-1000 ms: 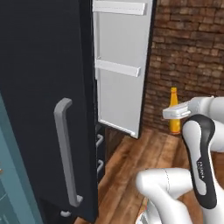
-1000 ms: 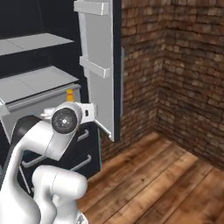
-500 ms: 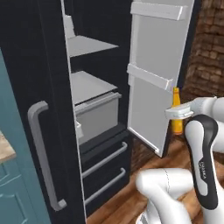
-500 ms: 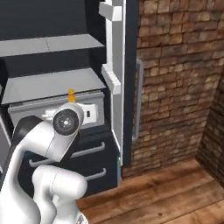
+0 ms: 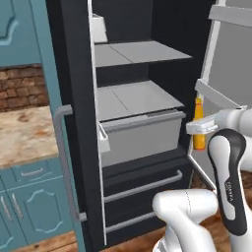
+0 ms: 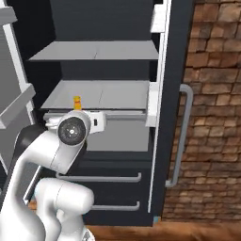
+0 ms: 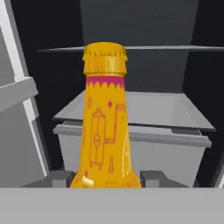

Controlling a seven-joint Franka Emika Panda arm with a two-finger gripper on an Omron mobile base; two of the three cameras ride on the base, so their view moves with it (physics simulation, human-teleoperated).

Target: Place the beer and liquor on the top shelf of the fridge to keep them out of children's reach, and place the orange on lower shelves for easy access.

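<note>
My gripper [image 5: 198,128] is shut on the beer [image 5: 198,124], a slim amber bottle with a yellowish cap, and holds it upright in front of the open fridge [image 5: 162,29]. In the hand view the beer [image 7: 105,131] rises between my dark fingertips [image 7: 59,178]. Its cap [image 6: 76,100] pokes up above my wrist in the right base view. The top shelf of the fridge [image 5: 142,51] is a bare grey panel well above the bottle. Below it lie a second shelf [image 6: 101,93] and a grey drawer [image 5: 142,135]. The liquor and the orange are out of view.
The open fridge door with white bins [image 5: 219,96] stands just right of the bottle. The other door, with a grey bar handle [image 5: 61,162], stands left. Teal cabinets and a beige counter [image 5: 22,133] lie beyond it. A brick wall [image 6: 214,94] flanks the fridge.
The whole scene has swung as the base turned; the fridge interior now faces me head-on. The beer stays in my grip at the same height.
</note>
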